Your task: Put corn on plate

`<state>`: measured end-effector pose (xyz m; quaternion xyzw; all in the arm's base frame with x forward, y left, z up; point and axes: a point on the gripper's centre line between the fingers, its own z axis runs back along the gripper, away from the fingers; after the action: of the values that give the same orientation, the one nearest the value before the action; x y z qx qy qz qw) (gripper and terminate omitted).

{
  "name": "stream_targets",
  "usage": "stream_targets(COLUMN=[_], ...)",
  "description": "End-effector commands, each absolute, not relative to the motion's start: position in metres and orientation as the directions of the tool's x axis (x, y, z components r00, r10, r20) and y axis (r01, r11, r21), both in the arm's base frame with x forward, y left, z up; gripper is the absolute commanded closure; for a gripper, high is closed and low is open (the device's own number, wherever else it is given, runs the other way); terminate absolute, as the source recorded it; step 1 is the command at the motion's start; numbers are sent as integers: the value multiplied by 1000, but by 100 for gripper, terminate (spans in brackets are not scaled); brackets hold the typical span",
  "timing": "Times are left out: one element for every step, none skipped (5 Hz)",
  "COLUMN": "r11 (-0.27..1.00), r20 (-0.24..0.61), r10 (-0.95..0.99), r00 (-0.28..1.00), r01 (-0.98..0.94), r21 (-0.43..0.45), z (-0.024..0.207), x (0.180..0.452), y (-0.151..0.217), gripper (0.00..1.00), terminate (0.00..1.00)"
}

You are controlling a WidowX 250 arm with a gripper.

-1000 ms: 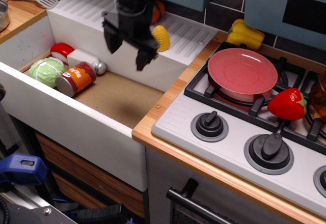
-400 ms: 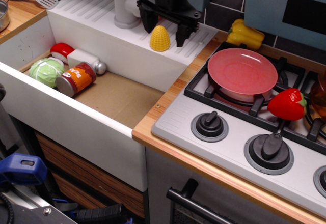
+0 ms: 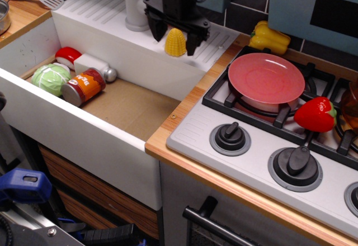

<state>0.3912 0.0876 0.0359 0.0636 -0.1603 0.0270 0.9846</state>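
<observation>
The corn (image 3: 175,42) is a small yellow bumpy cob standing upright on the white ribbed ledge behind the sink. My black gripper (image 3: 174,36) is right over it, open, with one finger on each side of the cob; I cannot tell if the fingers touch it. The pink-red plate (image 3: 266,78) lies on the stove's back left burner, to the right of the corn, with nothing on it.
A yellow bell pepper (image 3: 269,37) lies behind the plate. A red toy pepper (image 3: 316,114) sits right of it. The sink (image 3: 128,105) holds a green cabbage (image 3: 50,78), an orange can (image 3: 83,86) and other items. A grey faucet (image 3: 136,5) stands left of the gripper.
My gripper moved from over the sink back and right to the ledge, then lowered and shifted left so its fingers straddle the corn. The corn has not moved.
</observation>
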Motion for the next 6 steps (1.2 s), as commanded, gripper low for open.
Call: stream_targets(r11=[989,989,988,985,984,977], r20=[397,403,411,421,425,407], r10=[8,1,-2,6,26,38], r00=[918,915,912,907,905,913], r01=[-66,-61,-63,-77,-97,-119], r21=[133,136,144,152,148,176], z=[50,45,42,37,38,59], x=[409,416,423,429,426,416], y=[98,103,109,111,107,95], gripper=[0,0,0,100,100,100], terminate=[0,0,0,0,0,0])
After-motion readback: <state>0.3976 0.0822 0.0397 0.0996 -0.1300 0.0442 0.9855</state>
